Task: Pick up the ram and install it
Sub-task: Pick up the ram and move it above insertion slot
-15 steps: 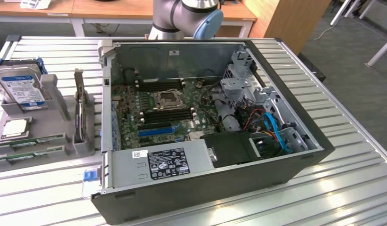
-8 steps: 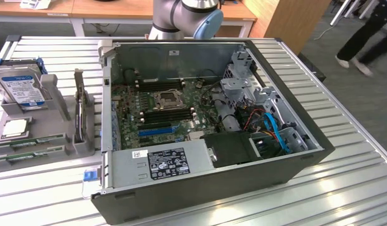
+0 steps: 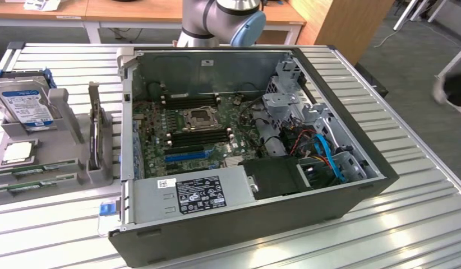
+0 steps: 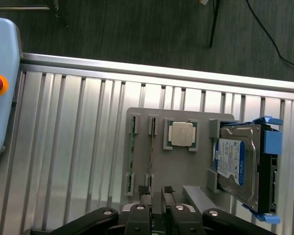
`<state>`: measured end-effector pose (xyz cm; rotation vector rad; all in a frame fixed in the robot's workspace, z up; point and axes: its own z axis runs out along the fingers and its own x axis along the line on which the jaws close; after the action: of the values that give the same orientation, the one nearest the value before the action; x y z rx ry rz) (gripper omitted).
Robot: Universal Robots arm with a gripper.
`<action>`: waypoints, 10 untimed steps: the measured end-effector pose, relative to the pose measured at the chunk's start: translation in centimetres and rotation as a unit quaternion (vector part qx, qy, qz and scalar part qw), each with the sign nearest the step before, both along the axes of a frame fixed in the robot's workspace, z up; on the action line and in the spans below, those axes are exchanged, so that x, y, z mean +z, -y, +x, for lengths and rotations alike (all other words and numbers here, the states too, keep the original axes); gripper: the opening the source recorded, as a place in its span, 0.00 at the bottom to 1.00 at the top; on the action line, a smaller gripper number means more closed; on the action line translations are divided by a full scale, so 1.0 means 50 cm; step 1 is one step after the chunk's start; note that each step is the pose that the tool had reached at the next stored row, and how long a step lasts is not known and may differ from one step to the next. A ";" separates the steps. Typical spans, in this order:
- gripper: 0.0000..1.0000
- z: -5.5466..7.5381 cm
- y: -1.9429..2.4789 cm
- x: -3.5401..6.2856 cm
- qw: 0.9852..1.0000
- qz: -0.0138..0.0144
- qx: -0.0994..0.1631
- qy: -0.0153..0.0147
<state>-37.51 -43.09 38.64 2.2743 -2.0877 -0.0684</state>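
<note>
— A slatted metal table (image 3: 410, 213) is seen in the exterior view, with an open computer case (image 3: 238, 224) at centre. The ram (image 3: 32, 185) is lodged in a grey tray (image 3: 88, 174) at lower left.

— In the wrist view the gripper (image 4: 155, 191) is poised over the tray's edge, fingers apart and empty, near the ram (image 4: 132, 156). Pick-up is still to come; squaring over the thin edge is called for.

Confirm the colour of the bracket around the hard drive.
Blue. The bracket on the hard drive shows best in the wrist view.
</note>
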 end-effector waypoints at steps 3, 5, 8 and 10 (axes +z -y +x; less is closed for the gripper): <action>0.30 0.000 0.0000 0.000 1.000 0.000 0.000 0.000; 0.30 0.000 0.0000 0.000 1.000 0.000 0.000 0.000; 0.30 0.000 0.0000 -0.002 1.000 0.000 0.000 0.000; 0.30 0.000 0.0000 -0.009 1.000 0.000 0.000 0.000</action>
<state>-37.52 -43.09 38.21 2.2740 -2.0881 -0.0685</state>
